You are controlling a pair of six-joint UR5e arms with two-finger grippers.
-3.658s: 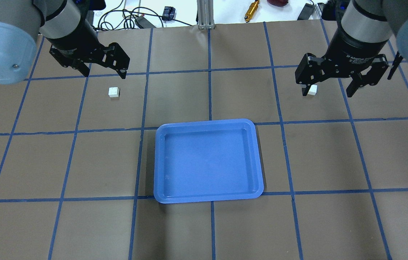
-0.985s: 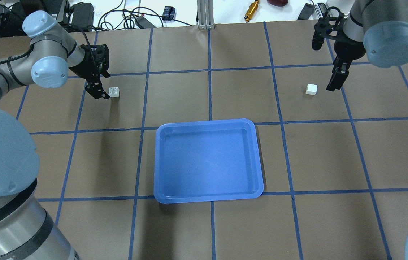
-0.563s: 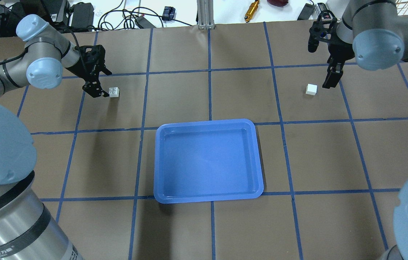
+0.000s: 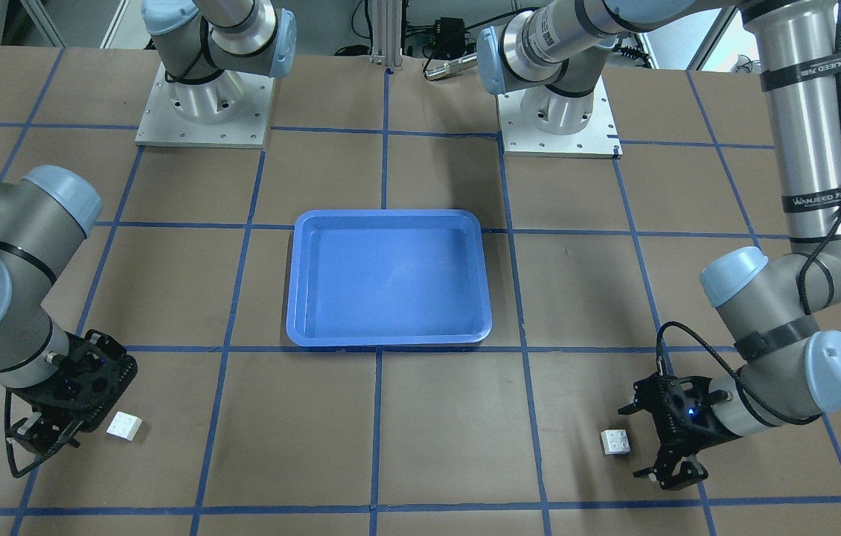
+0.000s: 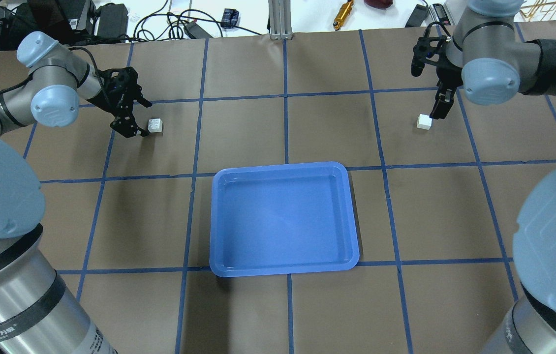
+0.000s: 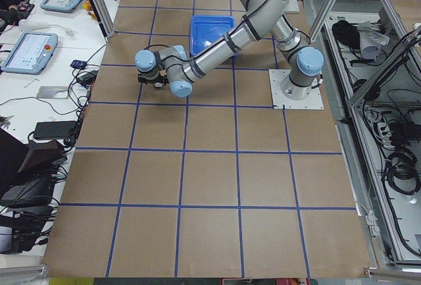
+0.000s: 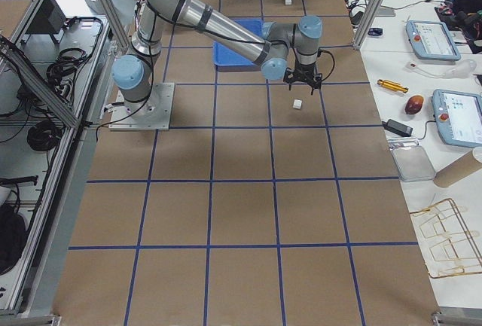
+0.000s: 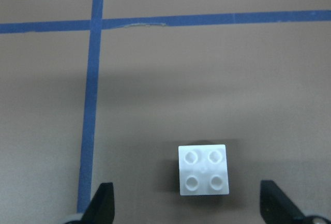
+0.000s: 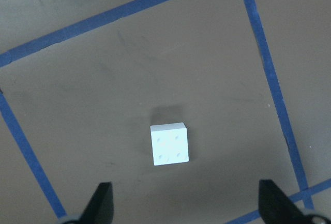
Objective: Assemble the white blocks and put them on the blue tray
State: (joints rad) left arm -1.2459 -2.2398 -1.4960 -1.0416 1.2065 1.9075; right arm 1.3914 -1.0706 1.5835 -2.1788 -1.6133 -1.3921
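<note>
One white block point(image 5: 155, 126) lies on the table at the far left. My left gripper point(image 5: 140, 119) is open, low beside it; in the left wrist view the block point(image 8: 203, 170) sits between the two fingertips point(image 8: 103, 203), untouched. It also shows in the front view point(image 4: 616, 441) just ahead of the left gripper point(image 4: 636, 441). The other white block point(image 5: 424, 121) lies at the far right. My right gripper point(image 5: 428, 86) is open above it, and the block point(image 9: 169, 144) is centred between its spread fingertips point(image 9: 274, 203). The blue tray point(image 5: 283, 221) is empty at mid-table.
The table is brown paper with a blue tape grid. Cables, a yellow tool and other gear lie beyond the far edge point(image 5: 342, 14). The arm bases point(image 4: 203, 112) stand on the robot's side of the tray point(image 4: 389, 279).
Both arms have come down from high above the table to their blocks. In the last half second the right gripper shifted left toward its block. The blocks and tray have not moved.
</note>
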